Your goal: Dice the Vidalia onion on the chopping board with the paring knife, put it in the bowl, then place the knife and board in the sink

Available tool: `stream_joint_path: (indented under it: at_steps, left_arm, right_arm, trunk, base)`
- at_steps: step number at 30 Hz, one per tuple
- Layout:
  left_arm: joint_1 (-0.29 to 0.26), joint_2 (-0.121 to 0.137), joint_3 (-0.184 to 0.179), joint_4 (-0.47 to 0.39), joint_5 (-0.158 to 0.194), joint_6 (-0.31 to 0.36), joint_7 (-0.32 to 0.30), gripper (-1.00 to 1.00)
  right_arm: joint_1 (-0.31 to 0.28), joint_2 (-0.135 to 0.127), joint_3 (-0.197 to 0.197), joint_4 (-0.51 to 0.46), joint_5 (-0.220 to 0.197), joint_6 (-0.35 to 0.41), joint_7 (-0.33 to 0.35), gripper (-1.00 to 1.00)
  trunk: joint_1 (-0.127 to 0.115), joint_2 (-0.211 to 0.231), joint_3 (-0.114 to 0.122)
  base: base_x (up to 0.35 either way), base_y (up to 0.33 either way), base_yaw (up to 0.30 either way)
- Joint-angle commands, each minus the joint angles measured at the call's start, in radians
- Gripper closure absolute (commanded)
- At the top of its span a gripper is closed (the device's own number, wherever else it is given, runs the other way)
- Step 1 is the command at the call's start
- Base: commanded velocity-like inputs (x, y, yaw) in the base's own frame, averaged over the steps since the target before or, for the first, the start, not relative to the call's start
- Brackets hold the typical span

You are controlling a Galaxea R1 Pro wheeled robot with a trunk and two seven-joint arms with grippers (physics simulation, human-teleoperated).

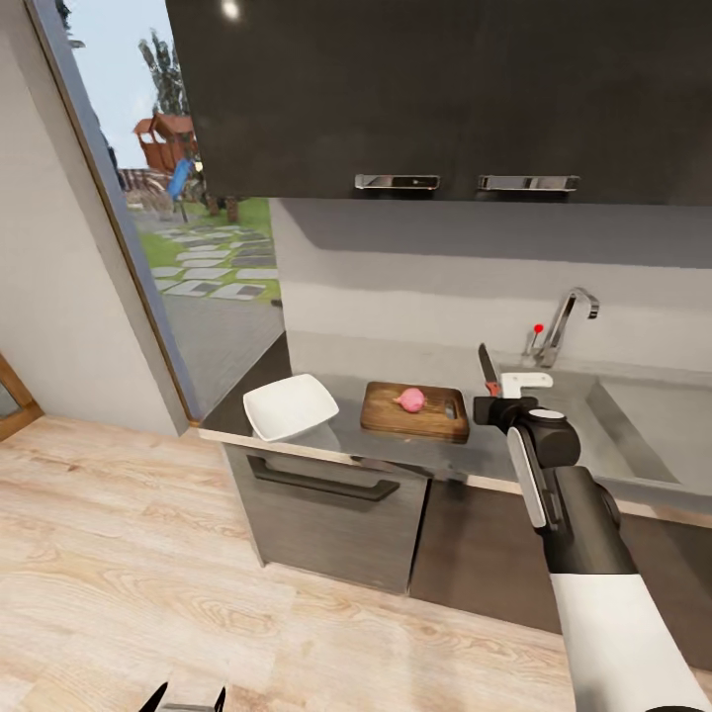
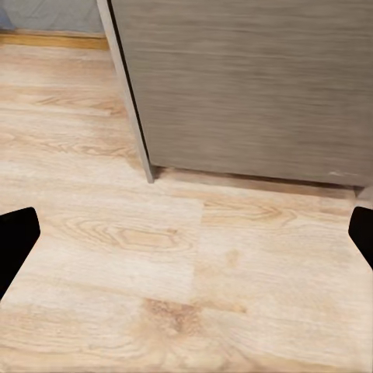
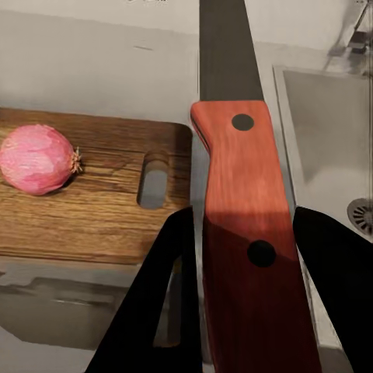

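The pink Vidalia onion (image 1: pixel 411 400) (image 3: pixel 37 158) lies on the dark wooden chopping board (image 1: pixel 427 419) (image 3: pixel 93 210), left of its handle slot. My right gripper (image 1: pixel 492 403) (image 3: pixel 247 221) is shut on the paring knife (image 1: pixel 488 371) (image 3: pixel 242 233) by its reddish handle. The dark blade points up and away, just right of the board. The white bowl (image 1: pixel 290 405) stands on the countertop (image 1: pixel 396 453) left of the board. The grey sink (image 1: pixel 658 420) (image 3: pixel 326 132) is to the right, with its drain (image 3: pixel 361 211) showing. My left gripper (image 1: pixel 184 700) (image 2: pixel 186 241) hangs open low over the floor.
A chrome tap (image 1: pixel 566 321) with a red knob stands behind the sink. Dark wall cabinets (image 1: pixel 435 89) hang above the counter. A large window (image 1: pixel 188 198) is at the left. A grey cabinet front (image 2: pixel 249 85) rises from the light wood floor (image 2: pixel 155 264).
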State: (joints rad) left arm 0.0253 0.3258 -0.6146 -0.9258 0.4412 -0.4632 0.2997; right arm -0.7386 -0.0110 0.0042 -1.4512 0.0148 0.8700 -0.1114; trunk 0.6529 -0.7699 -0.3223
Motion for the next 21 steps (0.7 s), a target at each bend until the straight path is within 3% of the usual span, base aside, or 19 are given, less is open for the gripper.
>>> stream_joint_path:
  at_steps: [1, 3, 4, 5, 8, 17, 21]
  left_arm:
    - [-0.001, 0.001, -0.005, -0.001, 0.005, -0.003, 0.007, -1.0]
    - [-0.001, -0.002, -0.005, 0.0, 0.005, -0.003, 0.007, -1.0]
    - [-0.001, -0.009, -0.004, 0.011, 0.005, -0.003, 0.007, -1.0]
    - [-0.001, -0.011, -0.004, 0.016, 0.004, -0.003, 0.007, -1.0]
    - [-0.001, -0.031, -0.004, 0.028, 0.003, -0.002, 0.006, -1.0]
    - [-0.001, -0.042, -0.004, 0.042, 0.002, -0.001, 0.006, -1.0]
    - [-0.001, -0.05, -0.005, 0.055, -0.001, -0.001, 0.006, -1.0]
  right_arm:
    - [-0.001, 0.0, 0.002, -0.001, 0.019, 0.002, -0.003, 1.0]
    - [0.0, 0.0, 0.006, -0.001, 0.068, -0.016, -0.003, 1.0]
    - [0.002, 0.003, 0.023, 0.001, 0.2, -0.086, -0.001, 1.0]
    - [0.002, 0.005, 0.035, 0.001, 0.25, -0.115, -0.001, 1.0]
    - [0.003, 0.008, 0.063, 0.002, 0.334, -0.165, -0.001, 1.0]
    - [0.004, 0.008, 0.082, 0.001, 0.35, -0.169, -0.003, 1.0]
    - [0.004, 0.006, 0.09, 0.004, 0.349, -0.168, -0.004, 1.0]
  trunk:
    - [0.0, -0.001, -0.001]
    - [0.0, -0.001, -0.001]
    - [0.0, -0.001, -0.001]
    - [0.0, -0.001, -0.001]
    - [0.0, -0.001, -0.001]
    - [0.0, -0.001, -0.001]
    - [0.0, -0.001, 0.002]
  base:
    - [0.0, 0.0, 0.0]
    - [0.0, 0.0, 0.0]
    - [0.0, 0.0, 0.0]
    - [0.0, 0.0, 0.0]
    - [0.0, 0.0, 0.0]
    - [0.0, 0.0, -0.009]
    - [0.0, 0.0, -0.211]
